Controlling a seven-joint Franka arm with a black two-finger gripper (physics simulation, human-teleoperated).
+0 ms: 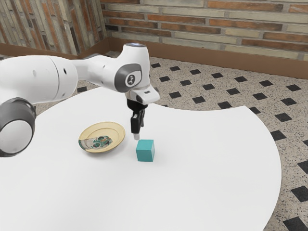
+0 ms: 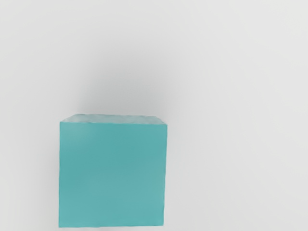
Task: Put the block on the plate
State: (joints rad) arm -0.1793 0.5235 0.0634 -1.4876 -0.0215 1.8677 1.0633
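In the exterior view my gripper [image 1: 137,134] points down just above and slightly behind the teal block [image 1: 145,151], toward that view's left of it; how wide it stands is hard to make out. The block rests flat on the white table. Seen from my hand, the block [image 2: 113,174] shows its square top and a thin strip of one side. A round tan plate [image 1: 112,128] with a dark and teal picture lies to the exterior view's left of the block, apart from it, with no block on it.
The white table [image 1: 207,178] has a curved edge, and bare surface surrounds the block toward the exterior view's right. Beyond it are a speckled floor with dark diamonds [image 1: 233,91] and a brick wall [image 1: 231,29].
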